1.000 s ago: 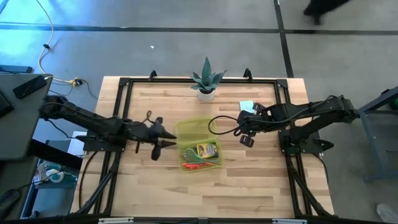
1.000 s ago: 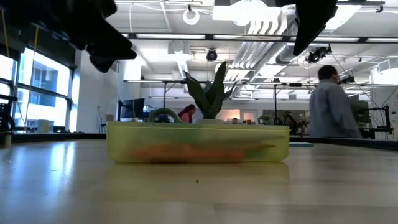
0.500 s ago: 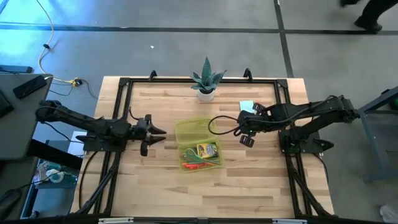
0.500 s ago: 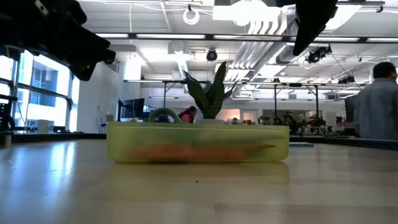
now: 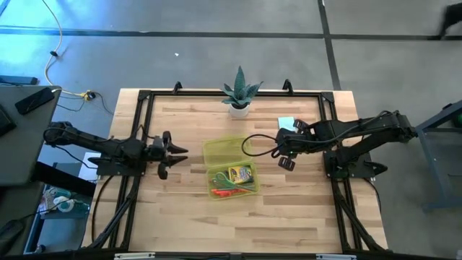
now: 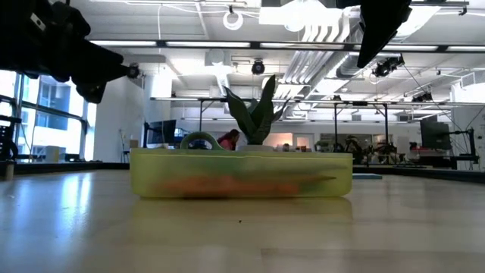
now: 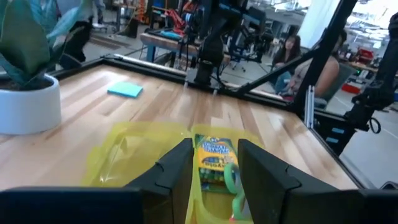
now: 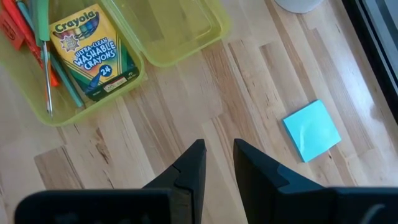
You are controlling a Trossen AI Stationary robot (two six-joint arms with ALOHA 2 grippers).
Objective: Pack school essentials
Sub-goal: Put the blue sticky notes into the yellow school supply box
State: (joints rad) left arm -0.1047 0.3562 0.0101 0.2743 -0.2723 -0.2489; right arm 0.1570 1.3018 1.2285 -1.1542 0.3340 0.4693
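Note:
The translucent yellow-green case (image 5: 231,170) lies open at mid-table, its lid (image 5: 222,150) folded back toward the far edge. Inside lie a crayon box (image 8: 93,53), green-handled scissors (image 5: 228,193) and orange and red pencils (image 8: 25,28). The light-blue notepad (image 5: 286,123) lies flat on the table, far right of the case. My left gripper (image 5: 172,153) is open, above the table left of the case, pointing at it. My right gripper (image 5: 286,151) hovers right of the case, near side of the notepad, fingers a little apart (image 8: 219,163).
A spiky green plant in a white pot (image 5: 239,97) stands at the far edge behind the case. A black frame (image 5: 144,97) runs round the tabletop. Bare wood lies on the near side of the case (image 5: 238,227). People sit in the room beyond (image 7: 283,53).
My left gripper has drawn back from the case toward the table's left edge, staying above the table. A person in the room beyond has walked out of the low view to the right.

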